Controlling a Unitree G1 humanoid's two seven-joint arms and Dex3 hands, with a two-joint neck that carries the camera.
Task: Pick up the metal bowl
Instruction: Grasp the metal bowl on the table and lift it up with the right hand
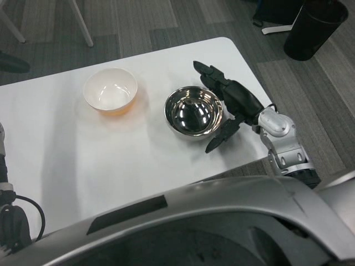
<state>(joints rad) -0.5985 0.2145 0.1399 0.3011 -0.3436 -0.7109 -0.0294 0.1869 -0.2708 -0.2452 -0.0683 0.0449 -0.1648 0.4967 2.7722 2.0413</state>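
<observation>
Metal bowl [193,112]: shiny, round, mirror-polished inside, upright on white table [66,160], right of table's centre. Right hand [228,104] at bowl's 3 o'clock, fingers spread wide around rim, thumb low at 5 o'clock, gripping nothing. White bowl [110,91] with orange outside at 9 o'clock of metal bowl, apart from it. Black bin [314,27] on floor at 1 o'clock. Left hand out of view.

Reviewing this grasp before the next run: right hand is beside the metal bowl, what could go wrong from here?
1. The right hand is spread around the metal bowl's right side, not closed; on the smooth curved wall the fingers may slip.
2. A push rather than a grip could slide the bowl left toward the white and orange bowl.
3. The bowl sits near the table's right edge, so a fumble could drop it.
</observation>
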